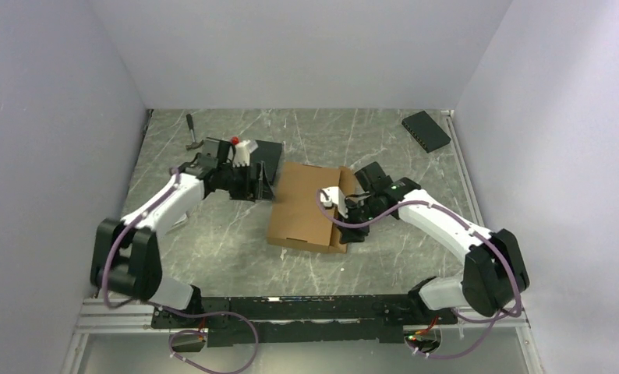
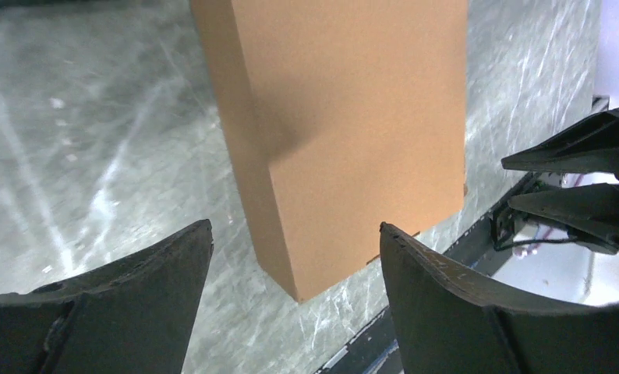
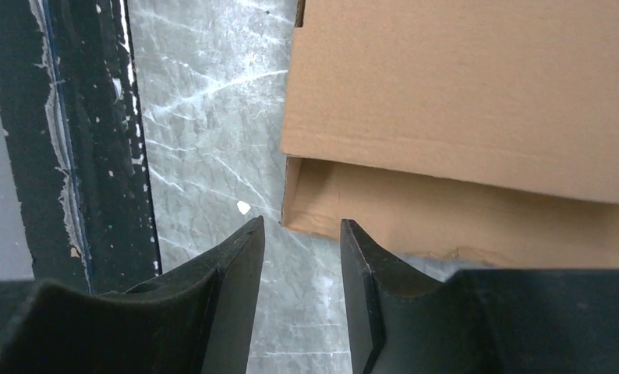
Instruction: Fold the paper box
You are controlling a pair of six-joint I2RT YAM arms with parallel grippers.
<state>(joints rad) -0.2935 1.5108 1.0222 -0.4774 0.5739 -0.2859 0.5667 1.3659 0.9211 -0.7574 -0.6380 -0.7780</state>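
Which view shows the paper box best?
Top external: the paper box shows almost whole from above. Left wrist crops it to one end and a side; right wrist shows only a corner, the top panel overhanging the wall beneath.

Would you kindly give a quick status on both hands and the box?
Left hand open, right hand open, both empty. Paper box between them, ungripped.

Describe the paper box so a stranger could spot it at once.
Start at the grey marbled table. Near its middle, between the left gripper and right gripper, lies the paper box. It is plain brown cardboard and the largest item, unlike the smaller flat black box at the far right corner.
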